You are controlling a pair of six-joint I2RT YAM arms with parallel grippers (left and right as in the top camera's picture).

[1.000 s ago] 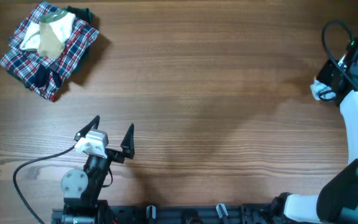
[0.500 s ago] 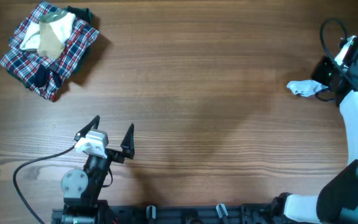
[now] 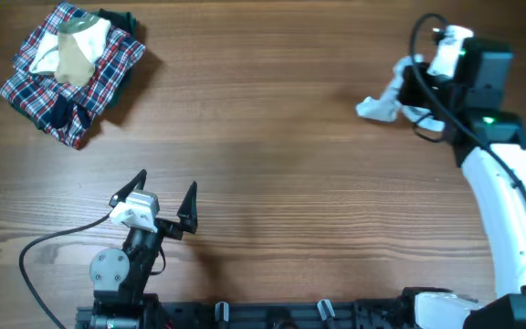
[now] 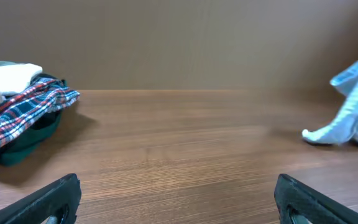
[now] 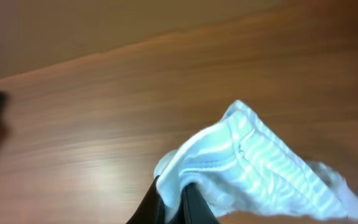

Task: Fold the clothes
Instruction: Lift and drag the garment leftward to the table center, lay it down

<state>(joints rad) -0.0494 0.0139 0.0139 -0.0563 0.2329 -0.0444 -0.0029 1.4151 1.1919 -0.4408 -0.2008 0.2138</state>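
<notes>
Right gripper [image 5: 174,200] clenched on pale striped garment [image 5: 260,168], 2 o'clock on table [image 3: 272,137]; left gripper [image 3: 166,183] spread wide, 7 o'clock

I have the small pale blue-white striped garment [image 3: 378,105] at the overhead frame's upper right, held in my right hand [image 3: 409,91] over the wooden table [image 3: 272,146]. The red-navy-white plaid garment [image 3: 80,87] lies upper left, well apart, and my left hand [image 3: 166,185] is lower left.

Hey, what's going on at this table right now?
The right end effector is shut on a small pale blue striped garment, holding it bunched at the right side of the table. The left end effector rests open and empty near the front edge. A plaid pile sits far left. No folding yet.
</notes>
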